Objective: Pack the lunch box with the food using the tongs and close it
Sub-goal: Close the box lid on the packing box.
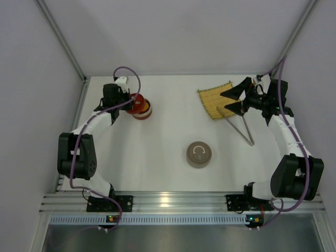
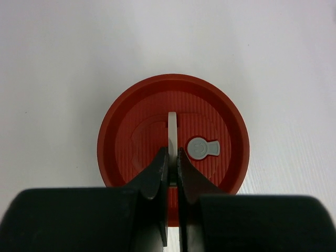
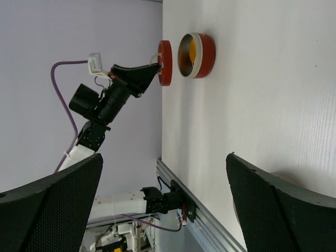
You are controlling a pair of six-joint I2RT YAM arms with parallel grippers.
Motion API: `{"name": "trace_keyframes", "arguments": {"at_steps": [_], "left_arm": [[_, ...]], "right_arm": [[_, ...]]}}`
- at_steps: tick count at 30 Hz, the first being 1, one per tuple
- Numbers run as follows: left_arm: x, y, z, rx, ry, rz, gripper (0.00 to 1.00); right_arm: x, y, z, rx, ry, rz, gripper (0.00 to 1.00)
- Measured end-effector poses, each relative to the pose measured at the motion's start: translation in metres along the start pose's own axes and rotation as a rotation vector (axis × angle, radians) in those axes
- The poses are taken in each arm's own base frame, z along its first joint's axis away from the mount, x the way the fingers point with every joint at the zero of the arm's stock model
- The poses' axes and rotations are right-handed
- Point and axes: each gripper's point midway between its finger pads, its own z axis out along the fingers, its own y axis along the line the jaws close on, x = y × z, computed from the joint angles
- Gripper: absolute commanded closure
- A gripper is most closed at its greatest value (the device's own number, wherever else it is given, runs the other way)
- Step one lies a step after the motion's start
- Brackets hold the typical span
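My left gripper point(image 2: 172, 157) is shut on the white handle point(image 2: 172, 125) of the lunch box's red lid point(image 2: 136, 131). In the right wrist view that lid point(image 3: 166, 63) hangs just above and beside the open red lunch box point(image 3: 206, 52), which shows an orange patch inside; I cannot tell if it is food. From above, the lid point(image 1: 135, 102) partly covers the box point(image 1: 145, 111). The tongs point(image 1: 242, 127) lie in a narrow V on the table. My right gripper point(image 1: 226, 101) stands open over the mat's right edge, near the tongs' far ends, holding nothing.
A yellow bamboo mat point(image 1: 210, 97) lies at the back right. A brown round tin point(image 1: 199, 154) with a grey ring on top sits mid-table. White walls close in on three sides, and a metal rail point(image 1: 173, 200) runs along the near edge.
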Motion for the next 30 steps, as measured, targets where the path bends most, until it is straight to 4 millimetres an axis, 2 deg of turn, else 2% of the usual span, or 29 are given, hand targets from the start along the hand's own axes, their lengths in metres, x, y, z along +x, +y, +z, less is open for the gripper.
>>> {"name": "trace_keyframes", "arguments": {"at_steps": [10, 23, 30], "left_arm": [[0.013, 0.004, 0.034, -0.013, -0.019, -0.042, 1.00], [0.021, -0.001, 0.046, -0.001, -0.004, -0.045, 1.00], [0.025, -0.013, 0.051, 0.023, 0.007, -0.017, 1.00]], "right_arm": [[-0.001, -0.001, 0.000, 0.007, -0.003, -0.003, 0.01], [-0.001, -0.006, 0.002, 0.014, 0.000, 0.006, 0.01], [-0.002, -0.006, 0.002, 0.016, -0.003, 0.007, 0.01]]}}
